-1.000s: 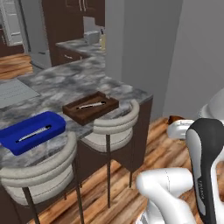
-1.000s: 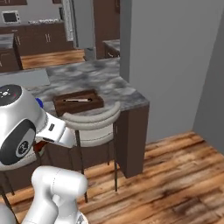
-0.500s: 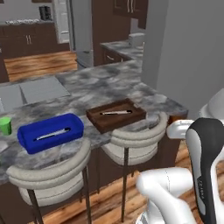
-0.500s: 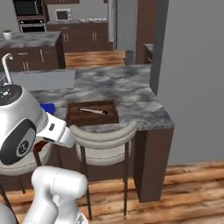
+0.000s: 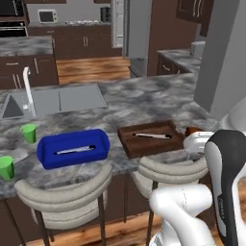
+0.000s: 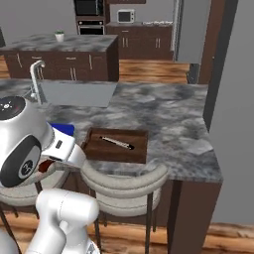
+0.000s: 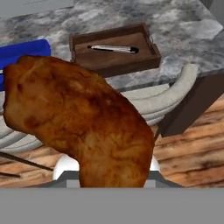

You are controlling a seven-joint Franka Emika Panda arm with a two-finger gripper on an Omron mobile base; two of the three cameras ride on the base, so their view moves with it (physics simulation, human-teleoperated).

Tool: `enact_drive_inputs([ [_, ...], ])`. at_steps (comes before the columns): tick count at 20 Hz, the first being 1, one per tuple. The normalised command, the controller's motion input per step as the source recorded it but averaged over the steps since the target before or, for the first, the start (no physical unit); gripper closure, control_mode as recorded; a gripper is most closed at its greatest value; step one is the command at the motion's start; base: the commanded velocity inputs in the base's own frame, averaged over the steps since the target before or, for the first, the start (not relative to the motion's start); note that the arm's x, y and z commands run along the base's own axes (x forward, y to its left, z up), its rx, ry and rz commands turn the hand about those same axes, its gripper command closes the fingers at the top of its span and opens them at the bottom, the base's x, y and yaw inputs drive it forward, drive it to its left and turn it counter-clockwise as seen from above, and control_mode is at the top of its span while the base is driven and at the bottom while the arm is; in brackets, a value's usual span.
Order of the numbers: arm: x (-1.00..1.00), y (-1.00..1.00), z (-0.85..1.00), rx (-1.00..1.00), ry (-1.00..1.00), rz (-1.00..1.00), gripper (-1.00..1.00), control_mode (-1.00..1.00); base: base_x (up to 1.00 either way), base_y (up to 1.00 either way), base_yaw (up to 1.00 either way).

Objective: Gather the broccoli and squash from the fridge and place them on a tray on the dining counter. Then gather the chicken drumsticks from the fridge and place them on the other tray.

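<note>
A large orange-brown roasted chicken drumstick [image 7: 83, 127] is seen close up in the hand view, where it hides the fingertips of the gripper; the gripper is nearly closed and the drumstick is held in it, above the wooden floor [image 7: 192, 144] just in front of the stools. The dark brown wooden rectangular tray [image 5: 151, 138] lies on the long grey marbled stone counter [image 5: 144, 98], with a slim dark-tipped silver utensil [image 5: 151, 136] resting inside it. The bright blue shallow tray [image 5: 73, 148] sits just beside it, apart from it, also with a thin utensil in it. Two green cups [image 5: 29, 133] stand near the sink [image 5: 57, 100]. Two curved beige-backed stools [image 5: 65, 194] are drawn up at the counter's near edge.
</note>
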Motion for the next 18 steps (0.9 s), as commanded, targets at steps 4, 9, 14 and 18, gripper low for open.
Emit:
enact_drive_inputs([
  [4, 0.00, 0.00, 0.00, 0.00, 0.00, 0.00, 1.00, 1.00, 0.71, -0.37, 0.43],
  [9, 0.00, 0.00, 0.00, 0.00, 0.00, 0.00, 1.00, 1.00, 0.54, -0.47, 0.33],
  [14, 0.37, -0.19, 0.00, 0.04, 0.00, 0.07, 1.00, -1.00, 0.36, -0.31, 0.13],
  [18, 1.00, -0.43, 0.00, 0.10, 0.10, 0.12, 1.00, -1.00, 0.00, 0.00, 0.00],
])
